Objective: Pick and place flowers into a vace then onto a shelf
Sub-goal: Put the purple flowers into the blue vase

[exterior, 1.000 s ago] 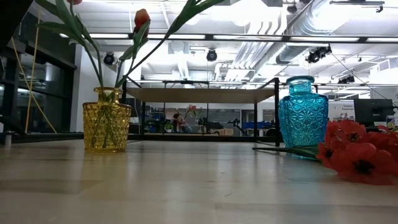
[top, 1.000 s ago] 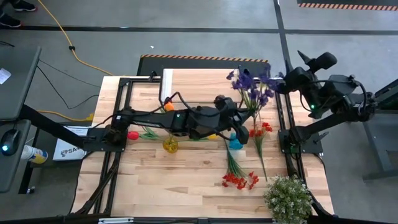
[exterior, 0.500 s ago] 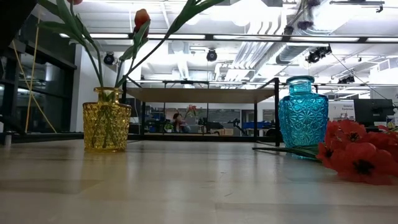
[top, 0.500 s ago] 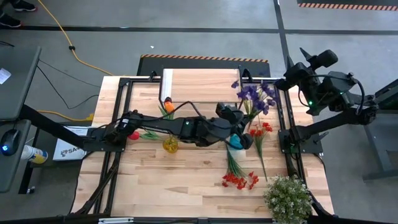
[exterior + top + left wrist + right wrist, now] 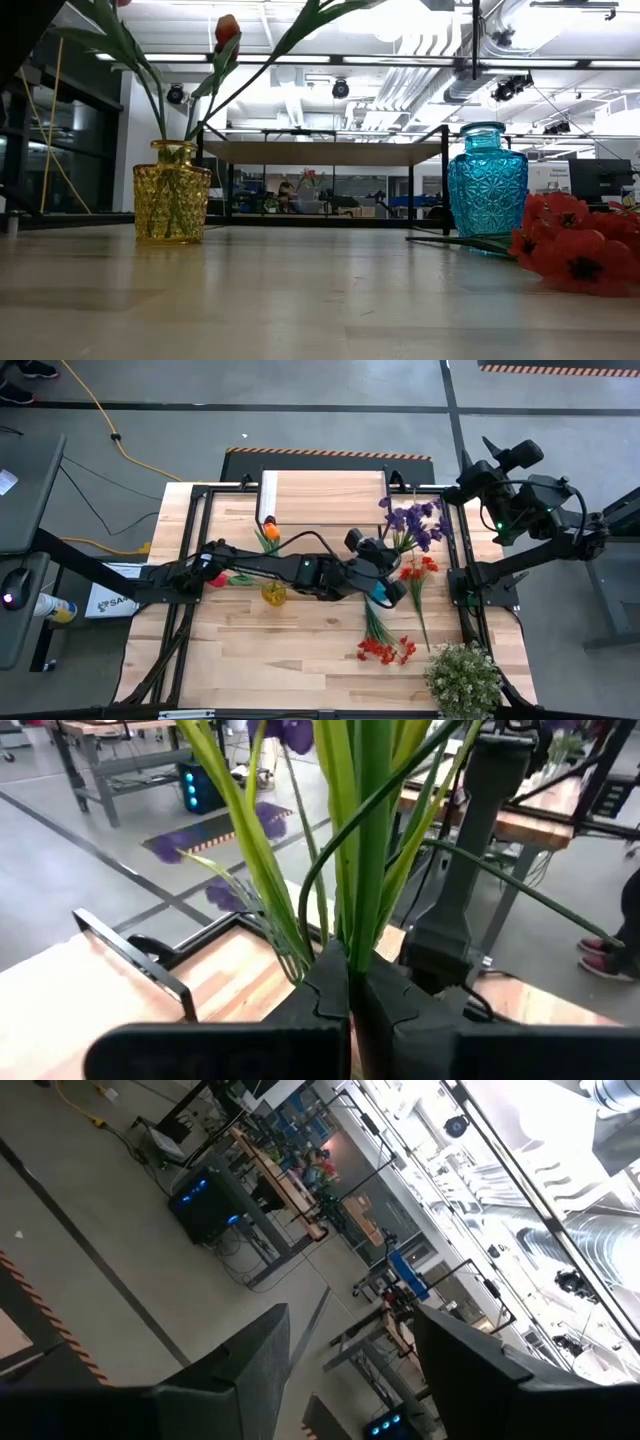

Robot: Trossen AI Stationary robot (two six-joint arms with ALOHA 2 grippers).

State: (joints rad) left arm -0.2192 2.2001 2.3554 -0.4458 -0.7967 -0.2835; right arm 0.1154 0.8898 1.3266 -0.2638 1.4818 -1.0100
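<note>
Item: left gripper (image 5: 350, 1005), dark, two-fingered, clenched on the green stems of a purple artificial flower spray (image 5: 412, 520). Position: above the mid worktop (image 5: 300, 660), just beside the blue cut-glass vase (image 5: 378, 588); blossoms lean toward the low wood-topped shelf (image 5: 325, 495) at the far side.

Item: right gripper (image 5: 345, 1370), fingers standing apart, holding nothing, parked off the worktop's right edge.

Item: yellow cut-glass vase (image 5: 172, 192), already holding green-stemmed tulips (image 5: 228, 30); one orange bud shows. Stands well apart from the blue vase.

Item: loose red small-blossom sprays (image 5: 385, 650) and red flower stems (image 5: 415, 572) lying flat near the blue vase; bushy green potted plant (image 5: 463, 678) at the near right corner.

Risks, as judged:
- Stem ends missing the narrow blue neck, splaying over its rim.
- Long leaves trailing wide of the grip, snagging the rim or the loose red stems.
- The arm nudging the blue vase, tipping it.
- Top-heavy blossoms levering the spray out once let go.
</note>
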